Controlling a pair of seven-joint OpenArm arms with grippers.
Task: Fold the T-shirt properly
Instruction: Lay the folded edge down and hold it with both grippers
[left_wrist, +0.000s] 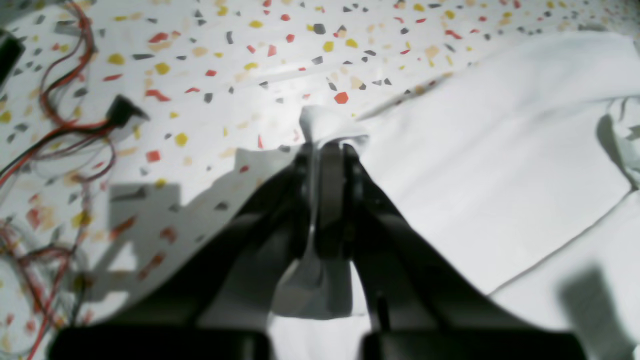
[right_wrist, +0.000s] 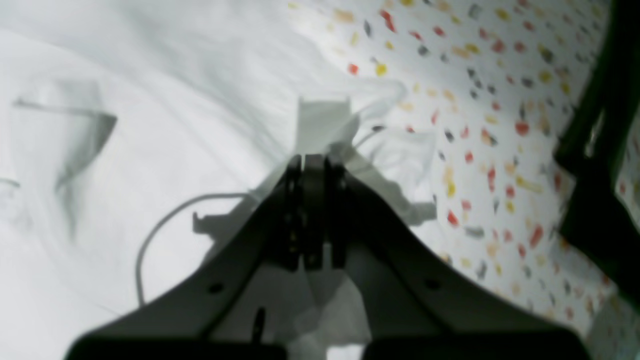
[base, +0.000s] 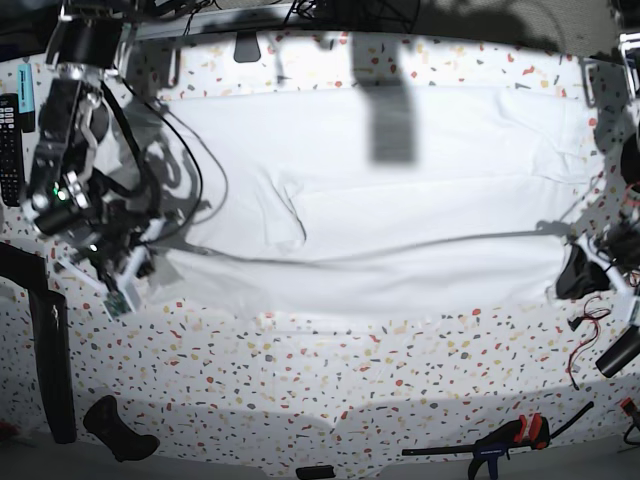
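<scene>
The shirt (base: 400, 210) lies spread across the worktop (base: 330, 380), barely folded, with both arms' jaws pinching its near corners, left and right.

speckled tabletop (base: 330, 385) carries the spread white t-shirt (base: 400, 215), a clamp (base: 505, 440), red wires (left_wrist: 60, 125).

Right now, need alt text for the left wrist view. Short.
The left gripper, seen from above its dark fingers, is shut on a pinched fold of the white T-shirt, which spreads to the right. To the left lies the speckled tabletop with red and black wires.
</scene>
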